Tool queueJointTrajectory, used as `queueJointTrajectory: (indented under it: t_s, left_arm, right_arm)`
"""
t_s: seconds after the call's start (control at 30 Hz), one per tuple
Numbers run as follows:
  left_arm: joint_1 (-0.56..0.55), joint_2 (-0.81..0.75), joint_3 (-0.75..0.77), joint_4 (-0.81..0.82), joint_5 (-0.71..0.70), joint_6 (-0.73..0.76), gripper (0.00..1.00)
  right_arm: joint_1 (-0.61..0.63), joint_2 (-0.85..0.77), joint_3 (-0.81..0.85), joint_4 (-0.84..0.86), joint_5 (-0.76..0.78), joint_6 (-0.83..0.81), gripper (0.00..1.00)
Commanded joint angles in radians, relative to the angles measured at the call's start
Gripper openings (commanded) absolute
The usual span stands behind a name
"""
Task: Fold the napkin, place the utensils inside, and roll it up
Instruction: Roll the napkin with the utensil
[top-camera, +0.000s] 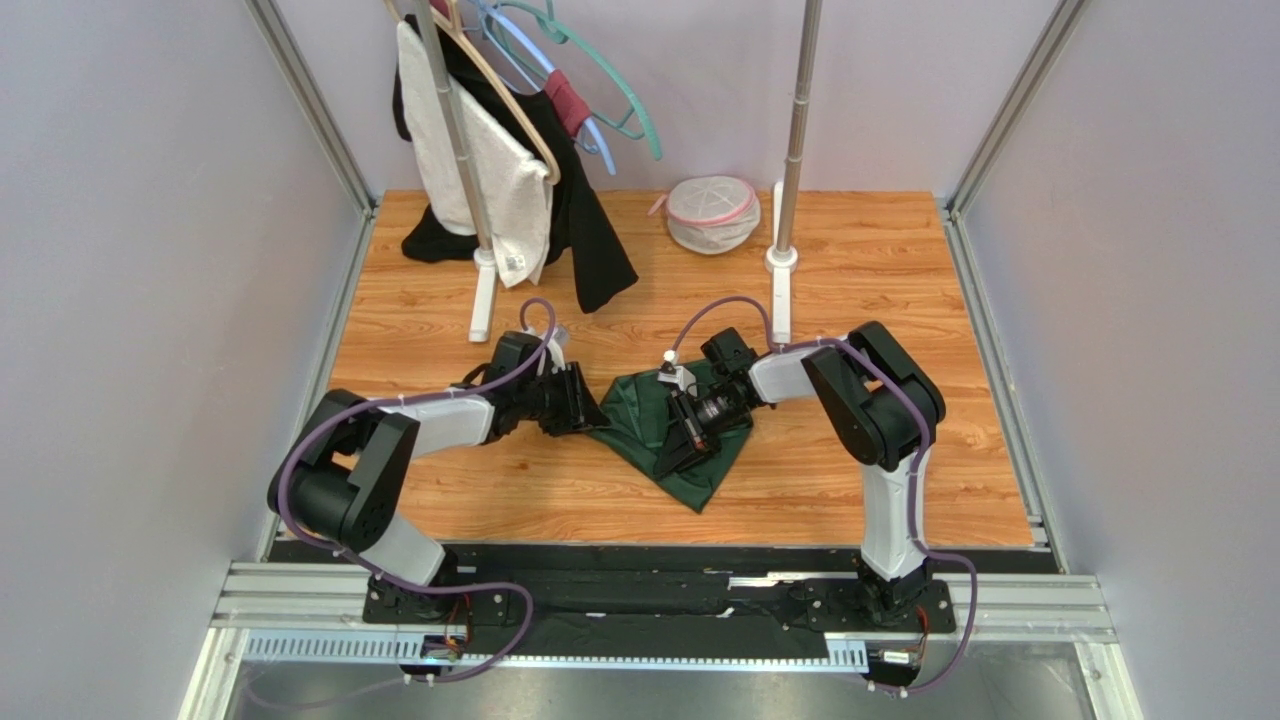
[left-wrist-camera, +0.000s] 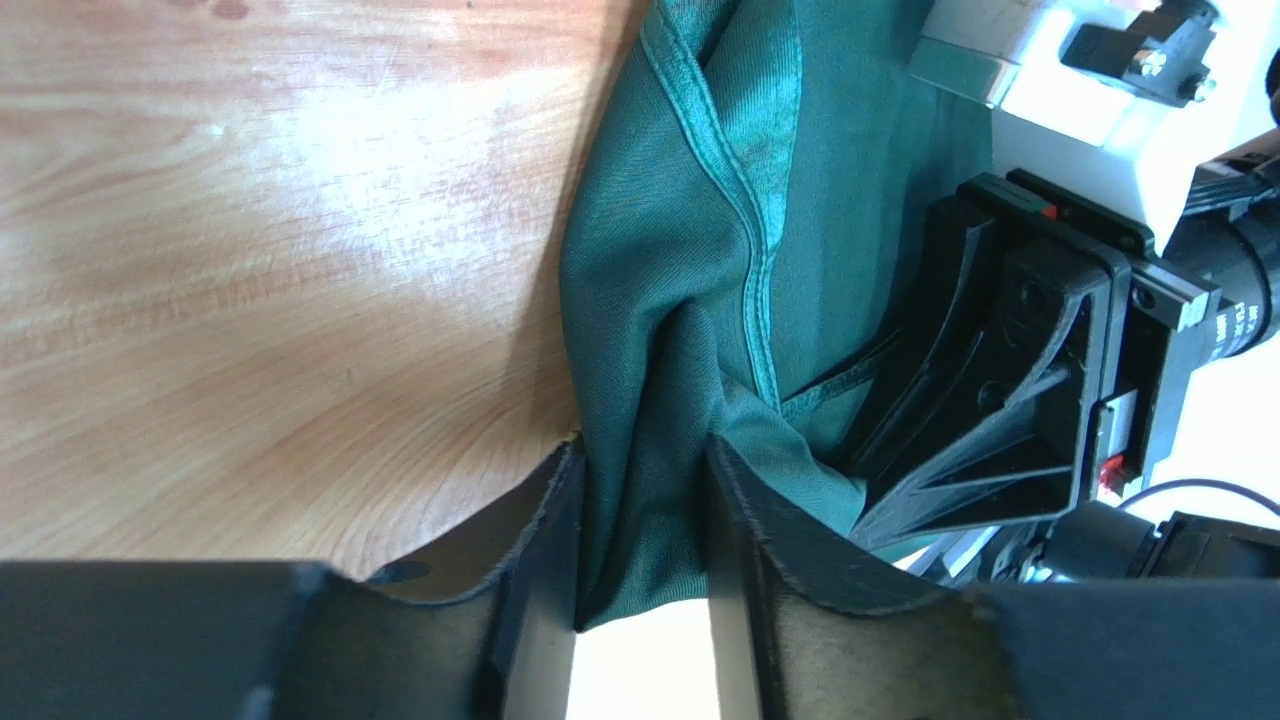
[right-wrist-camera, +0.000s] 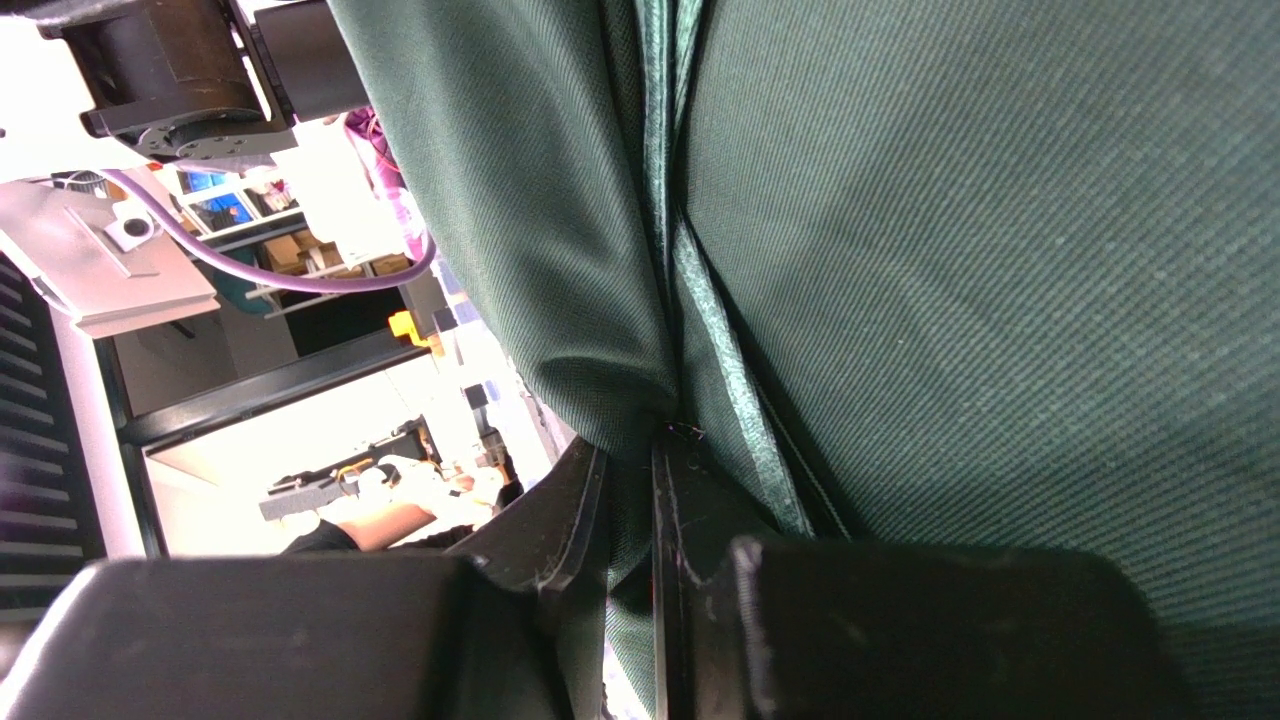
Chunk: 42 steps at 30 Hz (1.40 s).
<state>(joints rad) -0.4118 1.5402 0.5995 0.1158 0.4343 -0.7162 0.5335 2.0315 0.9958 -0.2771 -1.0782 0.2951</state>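
Well, found the green napkin (top-camera: 664, 438) bunched and partly lifted at mid-table, strung between both arms, one corner trailing toward the near edge. Caught a thick fold of it in the left gripper (left-wrist-camera: 639, 450), jaws part-way apart with cloth packed tight between them. Pinched the hemmed edge in the right gripper (right-wrist-camera: 628, 450), jaws nearly together on thin fabric. Spotted no fork in any view; couldn't tell whether hidden under the cloth. Judged it best, for a clean fold from here, to draw the two grips apart to straighten the hem, hold both level, then lower the cloth flat onto the wooden table (top-camera: 842, 285) before bringing edge over edge. Risked a twisted, lumpy fold if laid down slack. Noted the clothes rack (top-camera: 483, 300) and mesh bag (top-camera: 712, 213) well apart at the far edge, likely no obstacle.
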Motion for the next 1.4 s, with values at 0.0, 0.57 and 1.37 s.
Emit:
queueJointTrajectory:
  t_s: [0.0,0.57,1.37]
  left_arm:
    - [0.005,0.012,0.058,-0.039,-0.006,0.009,0.31]
    - [0.048,0.106,0.267,-0.429,-0.017,0.155,0.00]
    - [0.114,0.221,0.395,-0.593,0.057,0.261,0.00]
  right_arm:
    - [-0.004,0.026,-0.010,-0.034,0.222,-0.045,0.00]
    - [0.017,-0.175,0.067,-0.134,0.333,-0.088,0.42]
    - [0.589,-0.346,-0.006,0.210,1.336,-0.393,0.56]
